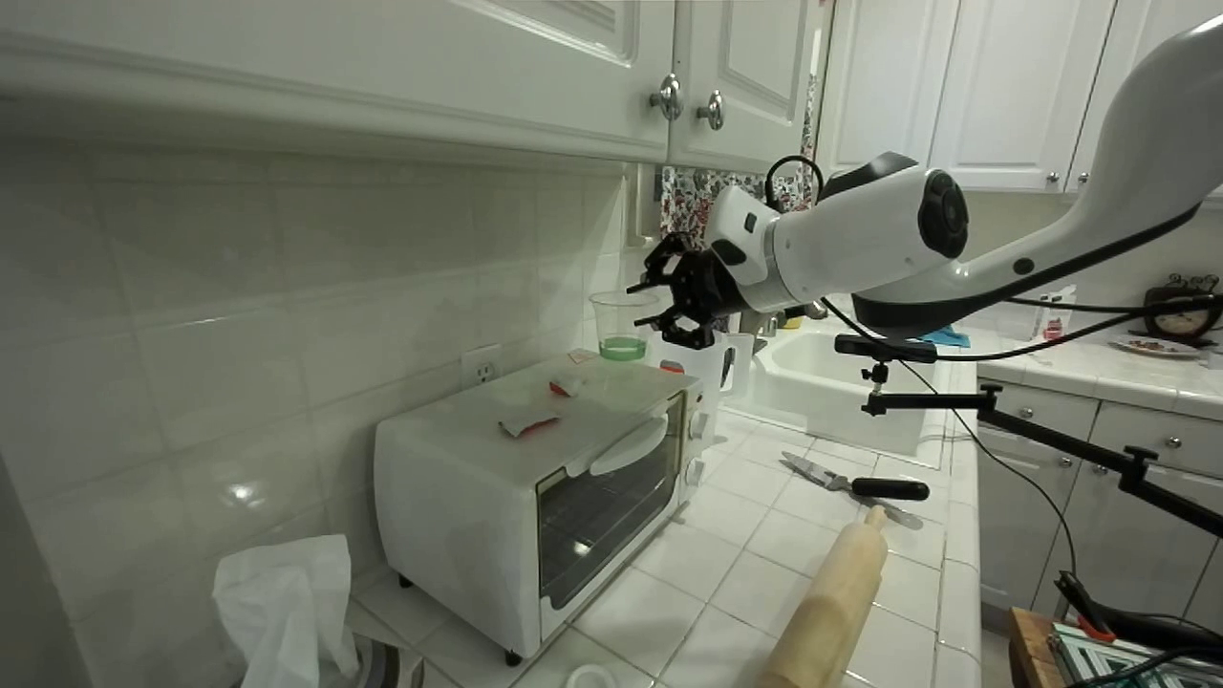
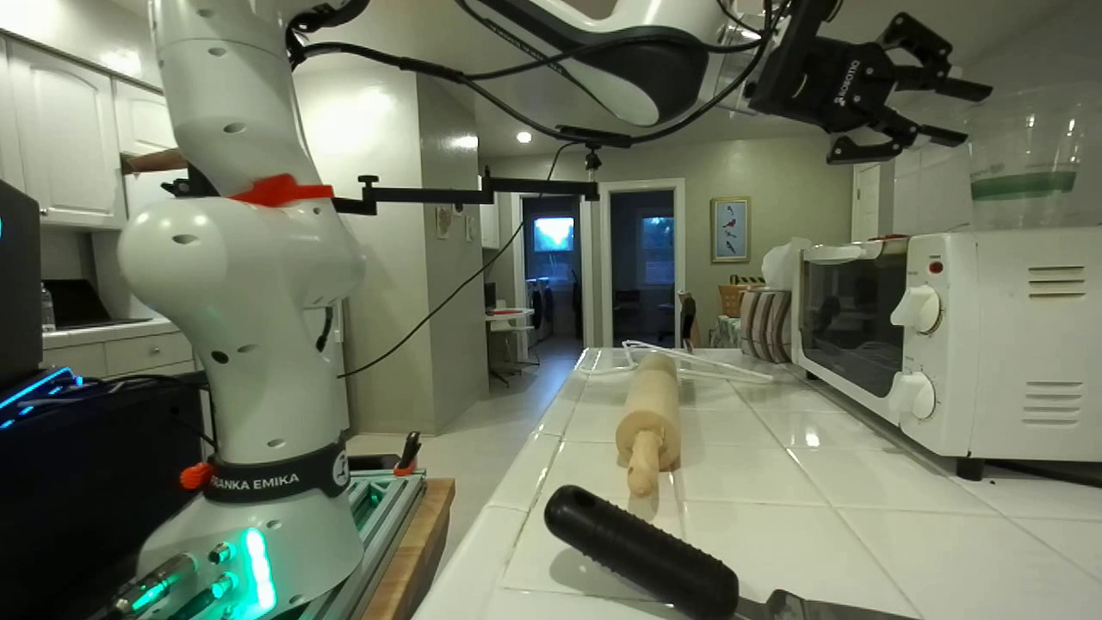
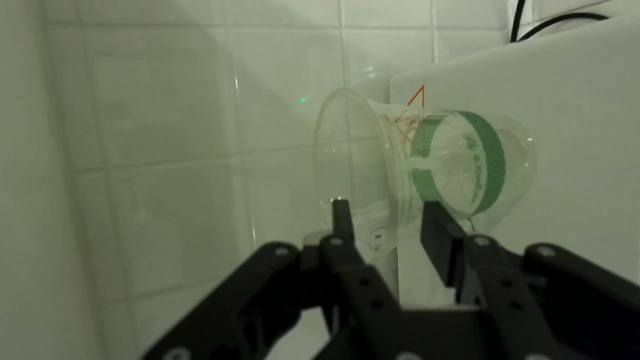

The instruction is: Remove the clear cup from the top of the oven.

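Farthest left in an exterior view, a crumpled white sheet (image 1: 287, 602) stood up near the tiled wall (image 1: 201, 277) — paper or cloth, I could not tell. Beside it sat the oven (image 1: 459, 526), white and boxy, its dark glass door (image 1: 607, 511) closed. On its top lay 2 small scraps (image 1: 528, 423) marked with red, just apart. Beyond them, at the far end of that same top, the clear cup (image 1: 619, 333) stood upright, a green band (image 1: 623, 350) round its lower part.

The gripper (image 2: 978, 114) hung at the level of the cup's rim, its 2 fingers (image 2: 943, 135) parted part of the way and holding nothing. In the wrist view a stretch of the rim showed between the fingertips (image 3: 342, 217) — whether they touched the plastic could not be told.

Further right, on the tiled counter (image 1: 736, 521), lay a wooden rolling pin (image 1: 831, 597), and near its end a pointed blade (image 1: 812, 469) with a black handle (image 1: 889, 488). Behind these was the white sink (image 1: 812, 411). The arm (image 1: 850, 244) showed above it and ran out at the right edge. At the far right, a plate (image 1: 1151, 350) lay near a dark clock (image 1: 1183, 315) on a counter at the back.
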Available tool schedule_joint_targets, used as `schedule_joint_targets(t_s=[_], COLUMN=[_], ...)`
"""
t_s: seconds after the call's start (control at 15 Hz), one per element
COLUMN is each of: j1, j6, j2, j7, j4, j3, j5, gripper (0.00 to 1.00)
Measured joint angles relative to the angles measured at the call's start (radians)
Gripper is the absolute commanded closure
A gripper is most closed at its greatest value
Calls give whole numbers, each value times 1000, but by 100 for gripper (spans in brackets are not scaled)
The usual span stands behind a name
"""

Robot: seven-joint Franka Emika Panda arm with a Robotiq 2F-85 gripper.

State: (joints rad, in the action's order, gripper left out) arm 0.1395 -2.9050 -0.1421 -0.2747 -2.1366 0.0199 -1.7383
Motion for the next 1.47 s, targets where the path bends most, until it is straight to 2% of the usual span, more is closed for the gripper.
schedule_joint_targets(t_s=[0.47, 0.53, 0.6, 0.73, 0.87, 1.0, 1.47], j1=[-5, -6, -6, -6, -8, -8, -8], j6=[0, 0, 0, 0, 1, 1, 2], j2=[-1, -1, -2, -2, -2, -3, -4], j7=[0, 0, 0, 0, 0, 0, 0], j4=[0, 0, 0, 0, 0, 0, 0], j3=[-6, -7, -9, -12, -13, -14, -14], j5=[0, 0, 0, 0, 0, 0, 0], gripper=[60, 64, 81, 82, 98, 100, 99])
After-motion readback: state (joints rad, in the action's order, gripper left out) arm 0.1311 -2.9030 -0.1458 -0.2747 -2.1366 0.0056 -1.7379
